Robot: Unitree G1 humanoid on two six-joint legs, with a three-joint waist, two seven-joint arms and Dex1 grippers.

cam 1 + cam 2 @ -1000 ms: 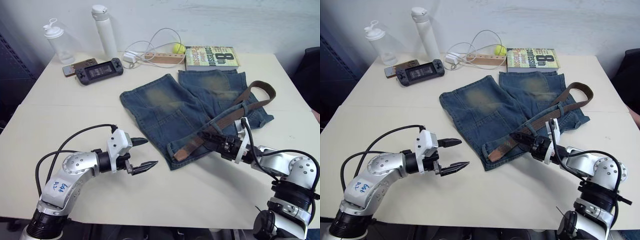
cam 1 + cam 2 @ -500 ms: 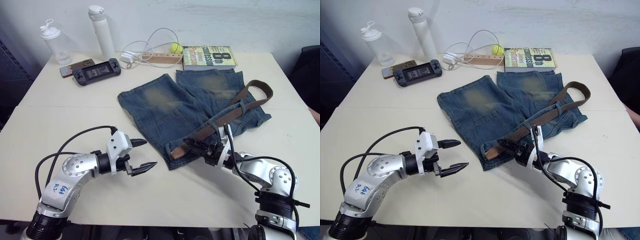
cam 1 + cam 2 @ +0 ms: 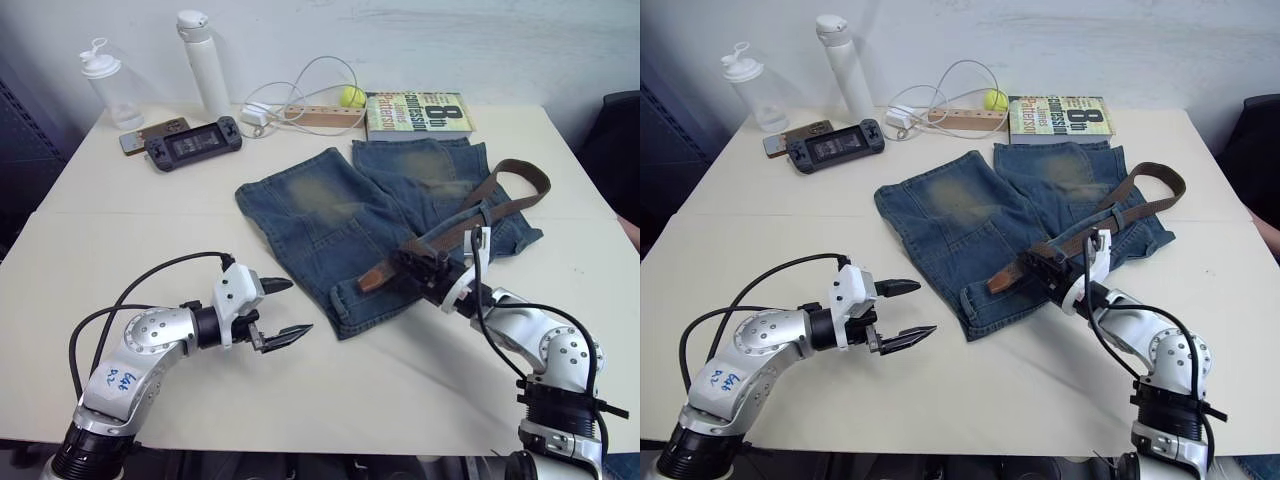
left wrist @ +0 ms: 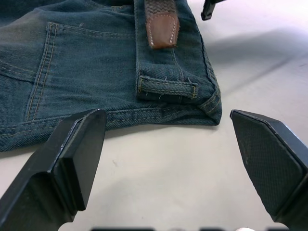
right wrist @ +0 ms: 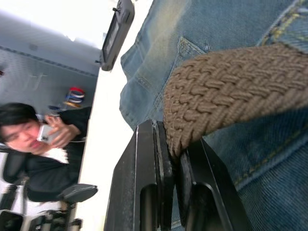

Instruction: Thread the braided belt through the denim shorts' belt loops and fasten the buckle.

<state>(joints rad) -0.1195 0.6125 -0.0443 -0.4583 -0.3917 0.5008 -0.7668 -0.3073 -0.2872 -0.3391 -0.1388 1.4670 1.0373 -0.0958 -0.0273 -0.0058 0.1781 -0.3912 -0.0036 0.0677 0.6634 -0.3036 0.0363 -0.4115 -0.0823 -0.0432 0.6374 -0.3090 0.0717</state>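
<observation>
The left gripper [image 3: 283,310] is hanging just above the table [image 3: 400,390], close to the robot, with its two black fingers spread wide apart and nothing between them. It is pointing toward the near edge of the denim shorts [image 3: 330,215], a little way off from them. In the left wrist view, one of the belt loops [image 4: 167,88] is lying flat on the waistband between the two fingers [image 4: 79,151], and the tan tip of the belt is sitting just past it on the denim.

A bit farther in, on the robot's right, the right gripper [image 3: 420,265] is squeezing the braided belt [image 3: 470,215]. The right wrist view is showing the fingers [image 5: 163,192] pinched tight on the woven strap, right over the blue cloth. The tan tip is sticking out past the gripper toward the robot's left, lying on the waistband. From the gripper, the belt is running away across the right side of the shorts, then curling round in a loop at the far right corner. The buckle cannot be made out.

The shorts are lying flat in the middle of the table, legs pointing away from the robot.

At the far edge, a game console [image 3: 193,143], two bottles [image 3: 205,62], a white cable [image 3: 300,85], a yellow ball [image 3: 351,96] and a book [image 3: 420,112] are sitting.
</observation>
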